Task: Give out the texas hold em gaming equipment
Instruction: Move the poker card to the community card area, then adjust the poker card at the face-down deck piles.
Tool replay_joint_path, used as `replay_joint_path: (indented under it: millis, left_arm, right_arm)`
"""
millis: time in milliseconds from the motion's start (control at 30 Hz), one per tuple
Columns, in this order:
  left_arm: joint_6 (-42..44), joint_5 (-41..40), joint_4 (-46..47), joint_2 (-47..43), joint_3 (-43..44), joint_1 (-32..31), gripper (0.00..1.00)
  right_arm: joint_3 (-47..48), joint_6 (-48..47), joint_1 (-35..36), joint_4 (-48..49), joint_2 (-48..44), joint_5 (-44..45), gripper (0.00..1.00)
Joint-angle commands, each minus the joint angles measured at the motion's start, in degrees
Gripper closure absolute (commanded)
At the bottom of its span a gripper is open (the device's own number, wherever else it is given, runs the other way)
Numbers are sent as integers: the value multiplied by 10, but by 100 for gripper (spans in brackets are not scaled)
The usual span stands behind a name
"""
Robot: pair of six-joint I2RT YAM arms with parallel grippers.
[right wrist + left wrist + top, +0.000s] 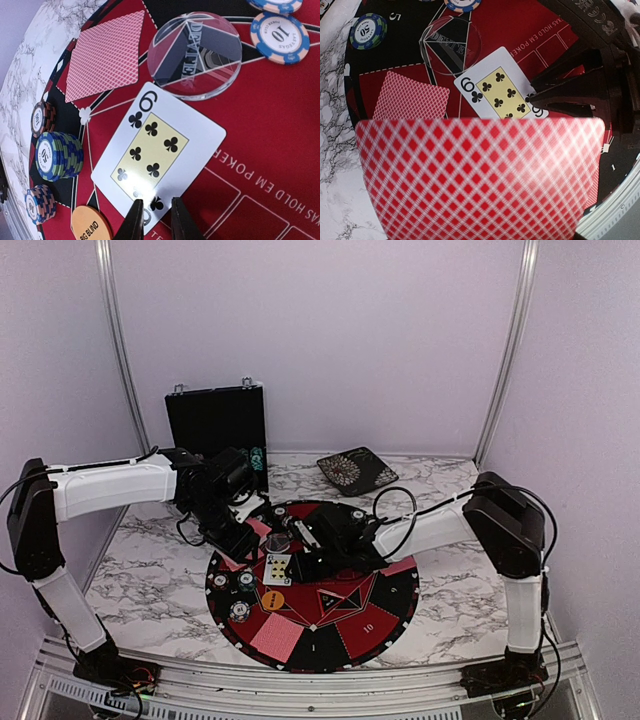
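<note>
i judge the deal partly done. on the round red-and-black felt mat (pixel 260 150), a white-faced six of clubs card (pixel 155 155) lies face up right under my right tool (pixel 156 202). ahead of that tool and to its left lies a face-down red-backed card (pixel 106 54). straight ahead sits the clear round dealer button (pixel 196 54), and further ahead to the right a blue-and-cream ten chip (pixel 280 37). to the tool's left is a blue-and-green chip stack (pixel 57 155), with the orange big blind disc (pixel 92 225) close beside the left finger. more cards likely remain to go out.

my right tool is nearly closed, a thin gap between the tips. they sit over the six's near corner, and i cannot tell whether they pinch it or only rest on it.

my left tool (pixel 238 538) hangs over the left part of the mat. a blurred red diamond-backed card (pixel 480 180) fills its view and hides the fingers. since it hangs above the mat, i judge the tool is clamped on it, and it is not yet laid.
</note>
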Motion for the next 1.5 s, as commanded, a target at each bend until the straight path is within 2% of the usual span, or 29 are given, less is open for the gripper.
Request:
replay_joint_path:
  millis: [0,200,433,600,933,1100,1467]
  left_arm:
    - [2,11,8,-13,-1,2,65]
    - [2,13,7,-11,3,0,65]
    - [2,16,1,-2,16,-11,65]
    - [3,13,-9,12,34,-24,65]
    - [1,7,-19,31,58,-45,65]
    - [-2,10,-20,32,60,-52,65]
    - [-2,19,-20,34,63,-63,65]
  right_arm:
    - [-12,5,2,-25,-31,-13,82]
    - [-48,17,-17,5,-100,-28,78]
    - [-100,70,-54,100,-155,-133,67]
    - [-139,134,-74,203,-168,-204,60]
    - [-173,217,-82,325,-153,-259,42]
    - [-172,230,-82,340,-141,-263,39]
    - [-139,251,-82,357,-106,-270,40]
